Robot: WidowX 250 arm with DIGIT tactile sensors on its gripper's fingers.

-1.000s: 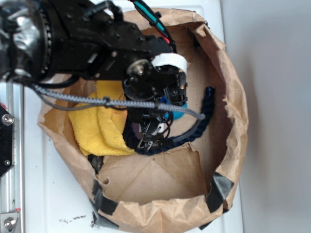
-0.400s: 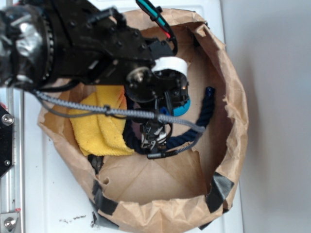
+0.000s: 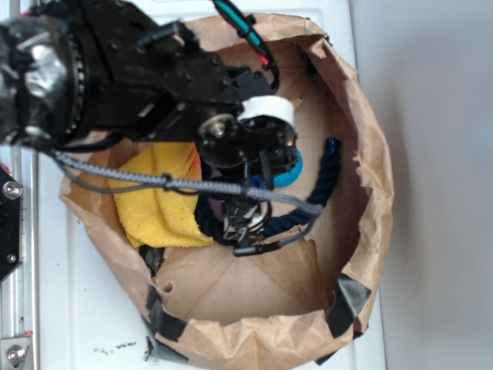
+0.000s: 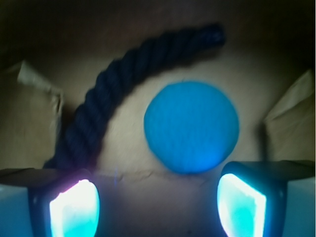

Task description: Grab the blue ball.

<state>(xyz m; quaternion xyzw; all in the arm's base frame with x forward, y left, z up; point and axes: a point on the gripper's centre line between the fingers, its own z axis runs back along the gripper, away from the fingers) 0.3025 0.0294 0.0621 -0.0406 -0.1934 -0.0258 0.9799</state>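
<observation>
So there's one brown paper bag (image 3: pixel 370 154) with its sides rolled down, sitting on a white surface (image 3: pixel 85 308), and everything else is lying inside it. The black robot arm (image 3: pixel 131 69) is reaching in from the bag's upper left rim and covering a good chunk of the floor. Counting what's in there: one folded yellow cloth (image 3: pixel 154 208) lying against the bag's left wall, one dark navy rope (image 3: pixel 327 173) curving from near the right wall down and back toward the cloth, and one blue ball (image 3: pixel 291 173).

From the exterior view the blue ball is only peeking out as a sliver just right of the wrist, roughly in the middle of the bag's floor, inside the curve of the rope. The wrist view is showing it much better: the blue ball (image 4: pixel 191 127) is sitting on the paper floor with the rope (image 4: pixel 108 103) arcing past its upper left, close by but not clearly touching.

The claw (image 4: pixel 158 205) is hanging wide open, with the two glowing fingers (image 4: pixel 74 210) spread near the bottom corners of the wrist view. The ball is sitting ahead of the fingertips, shifted a bit toward the right-hand one, and nothing is gripped.
</observation>
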